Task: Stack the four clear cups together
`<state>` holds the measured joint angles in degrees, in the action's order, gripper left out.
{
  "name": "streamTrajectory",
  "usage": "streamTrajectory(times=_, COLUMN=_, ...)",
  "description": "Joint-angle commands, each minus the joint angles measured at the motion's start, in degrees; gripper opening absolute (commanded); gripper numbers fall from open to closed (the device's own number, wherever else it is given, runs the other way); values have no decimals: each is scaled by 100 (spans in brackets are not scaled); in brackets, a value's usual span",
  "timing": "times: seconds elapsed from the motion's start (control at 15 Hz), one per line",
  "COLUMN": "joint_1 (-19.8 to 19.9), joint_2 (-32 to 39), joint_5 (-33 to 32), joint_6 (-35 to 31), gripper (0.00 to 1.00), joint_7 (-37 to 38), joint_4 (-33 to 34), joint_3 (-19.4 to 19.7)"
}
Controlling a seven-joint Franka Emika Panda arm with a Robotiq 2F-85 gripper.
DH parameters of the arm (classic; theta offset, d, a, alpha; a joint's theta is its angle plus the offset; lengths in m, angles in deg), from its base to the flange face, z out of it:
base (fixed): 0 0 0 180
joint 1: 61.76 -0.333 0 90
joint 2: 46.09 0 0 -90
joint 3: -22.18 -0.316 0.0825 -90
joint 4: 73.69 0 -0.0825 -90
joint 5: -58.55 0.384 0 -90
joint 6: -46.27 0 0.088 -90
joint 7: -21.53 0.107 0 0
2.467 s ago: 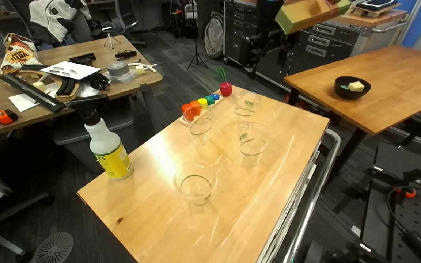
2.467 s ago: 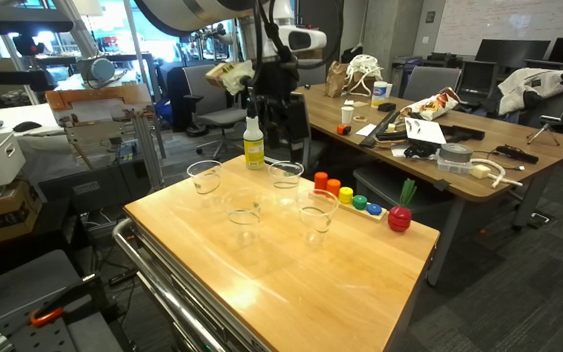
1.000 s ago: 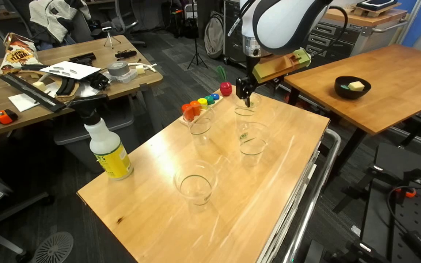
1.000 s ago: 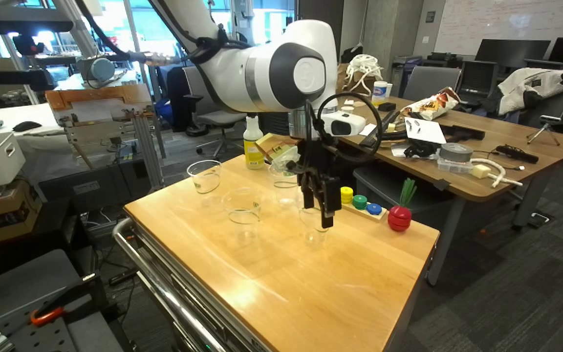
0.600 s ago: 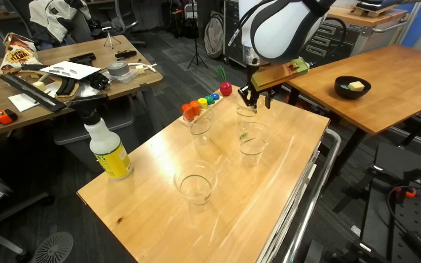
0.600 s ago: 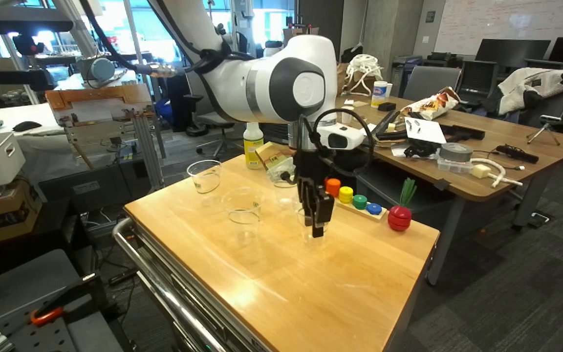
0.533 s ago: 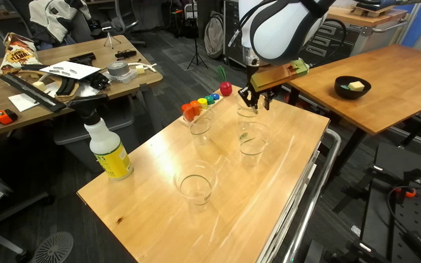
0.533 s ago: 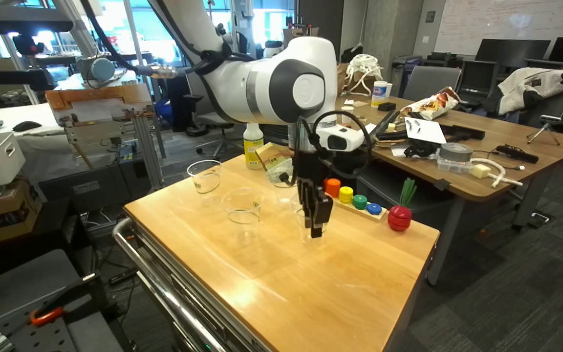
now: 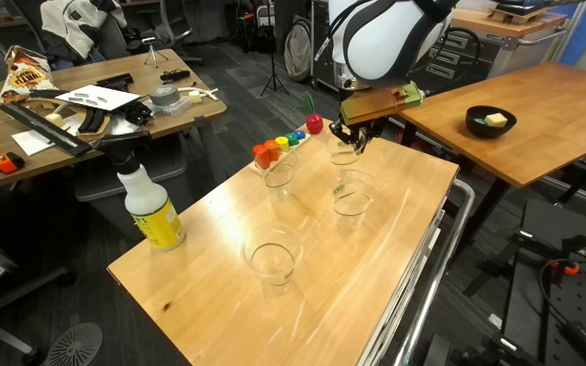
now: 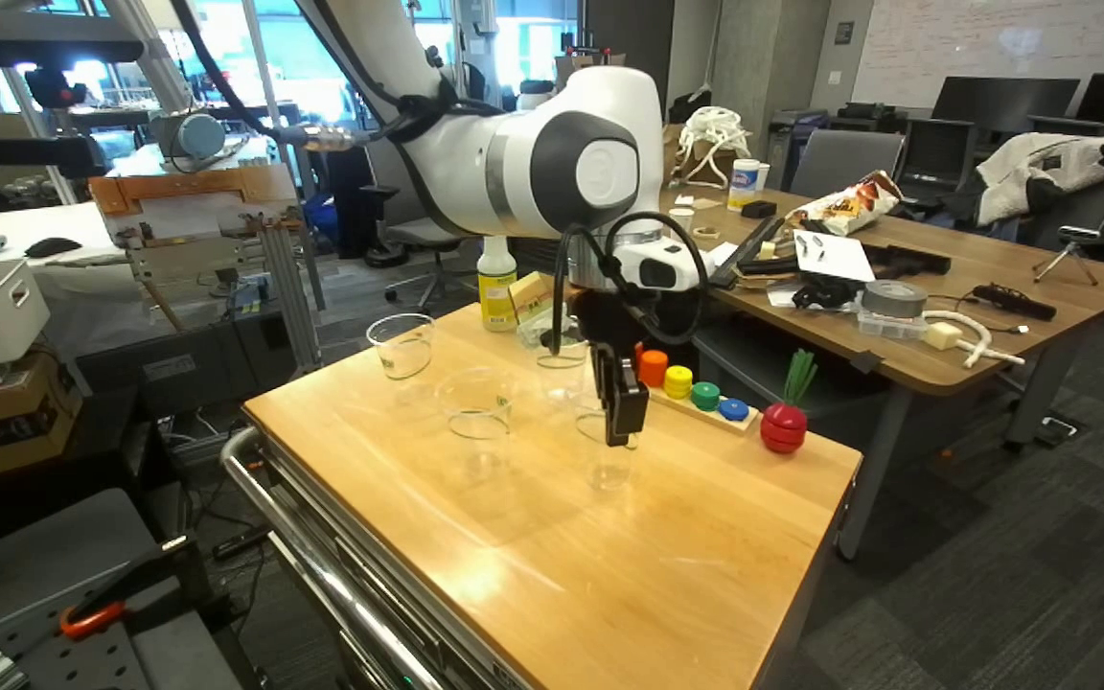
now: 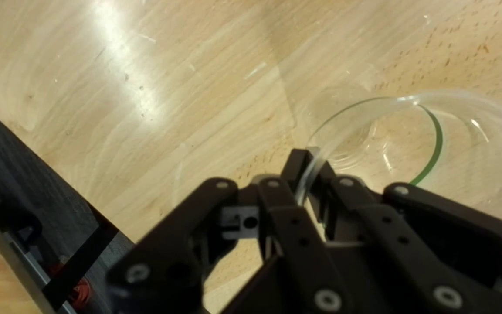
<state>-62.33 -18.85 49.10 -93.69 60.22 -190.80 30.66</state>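
Wrist view: my gripper (image 11: 310,169) has a clear cup (image 11: 437,137) by the rim

I'm closed on its wall, the rim running between two fingertips; whether its base is off the tabletop (image 9: 216,305) I can't make out. It is near the block rack (image 9: 282,143), on the side toward the metal rail (image 9: 439,274). The other three stand upright and apart: a second cup (image 9: 279,178) just beside the rack's red end, a third cup (image 9: 352,198) farther from the rack toward the rail, a fourth cup (image 9: 272,258) well past the red end, farthest from the rack. The rack lies close along the tabletop's edge, a red vegetable toy (image 9: 314,124) at the corner just off its blue end, a spray bottle (image 9: 158,218) near the same edge past its red end. My widest room is on the rack's rail side: a broad stretch of wood from the held cup to the short edge beyond the blue end.
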Motion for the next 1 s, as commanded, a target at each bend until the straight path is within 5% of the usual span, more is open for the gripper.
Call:
streamTrajectory(times=0.0, joint_1=-139, joint_2=-115, joint_5=145, joint_6=85, gripper=10, joint_7=133, joint_4=44, joint_3=125)
streamTrajectory(times=0.53, joint_1=-166, joint_2=-1132, joint_5=249, joint_6=721, gripper=6, joint_7=535, joint_4=123, joint_3=58)
streamTrajectory(times=0.93, joint_1=-161, joint_2=-1732, joint_5=790, joint_6=1280, gripper=4, joint_7=485, joint_4=541, joint_3=-402)
